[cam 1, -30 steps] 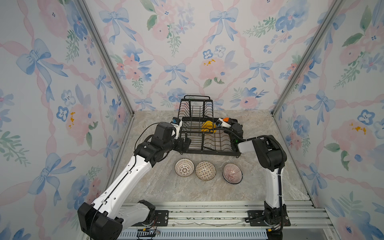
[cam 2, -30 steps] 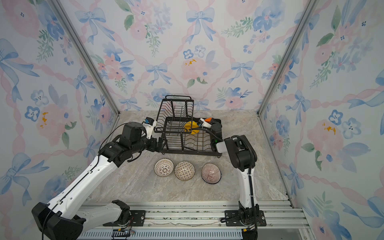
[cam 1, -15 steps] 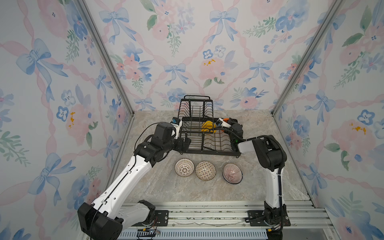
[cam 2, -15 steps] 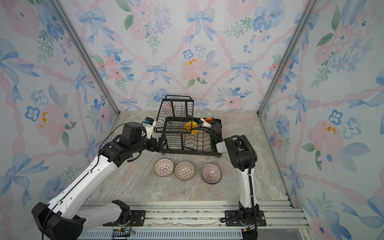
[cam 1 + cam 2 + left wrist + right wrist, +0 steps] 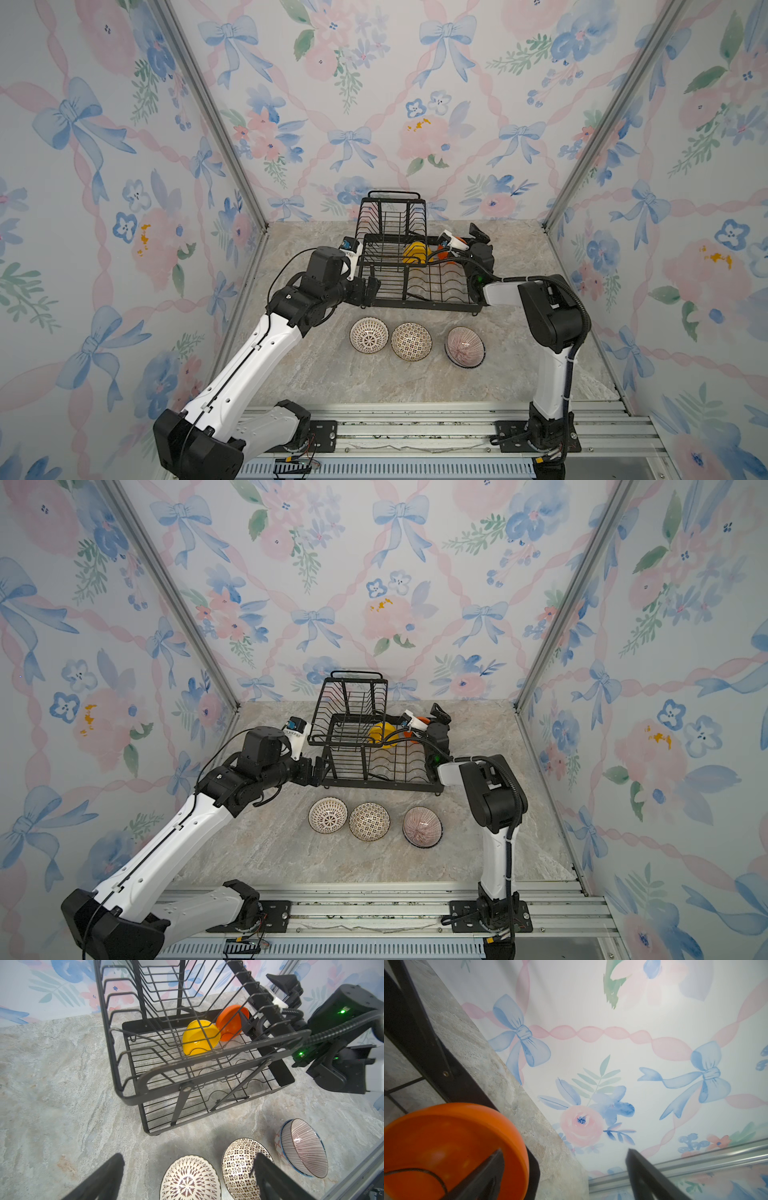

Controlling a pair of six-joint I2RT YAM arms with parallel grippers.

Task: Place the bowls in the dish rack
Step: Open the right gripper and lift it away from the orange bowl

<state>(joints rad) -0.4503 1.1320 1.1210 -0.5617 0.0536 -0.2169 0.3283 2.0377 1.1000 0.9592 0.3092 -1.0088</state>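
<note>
At the far corner of the dish rack (image 5: pixel 409 266), your right gripper (image 5: pixel 564 1152) gapes empty beside the orange bowl (image 5: pixel 446 1142), yellow bowl (image 5: pixel 199 1036) close alongside, and your left gripper (image 5: pixel 189 1156) hangs spread near the lattice bowl (image 5: pixel 189 1178).

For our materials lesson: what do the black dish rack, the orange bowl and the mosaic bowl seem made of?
Dish rack: thin black wire and flat bars, matte, scuffed pale on the rim; likely coated metal. Orange bowl: plain even colour, soft sheen; probably plastic, possibly glazed ceramic. Mosaic bowl: fine pattern, glossy highlights; looks like glazed ceramic.
</note>
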